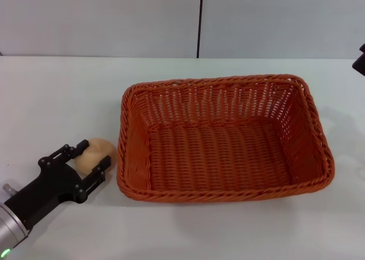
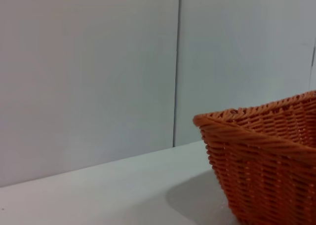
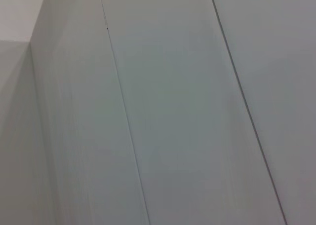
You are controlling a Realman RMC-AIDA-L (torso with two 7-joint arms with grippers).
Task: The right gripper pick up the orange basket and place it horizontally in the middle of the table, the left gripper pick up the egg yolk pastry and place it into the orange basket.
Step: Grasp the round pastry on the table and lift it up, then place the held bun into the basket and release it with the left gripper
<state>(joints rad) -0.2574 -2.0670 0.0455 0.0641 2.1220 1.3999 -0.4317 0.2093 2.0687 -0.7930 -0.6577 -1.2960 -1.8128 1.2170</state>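
Note:
The orange basket [image 1: 222, 137] lies lengthwise on the white table [image 1: 68, 94], about in the middle, and it is empty. One corner of the orange basket [image 2: 261, 156] also fills the lower right of the left wrist view. Just to its left sits the egg yolk pastry [image 1: 100, 152], a pale tan bun on the tabletop. My left gripper [image 1: 94, 155] reaches in from the bottom left, with one black finger on each side of the pastry, closing on it. Only a black sliver of my right gripper [image 1: 360, 58] shows at the far right edge, away from the basket.
A grey panelled wall [image 1: 199, 20] with a dark vertical seam runs behind the table. The right wrist view shows only that wall [image 3: 163, 111]. Bare tabletop [image 1: 228, 231] lies in front of the basket.

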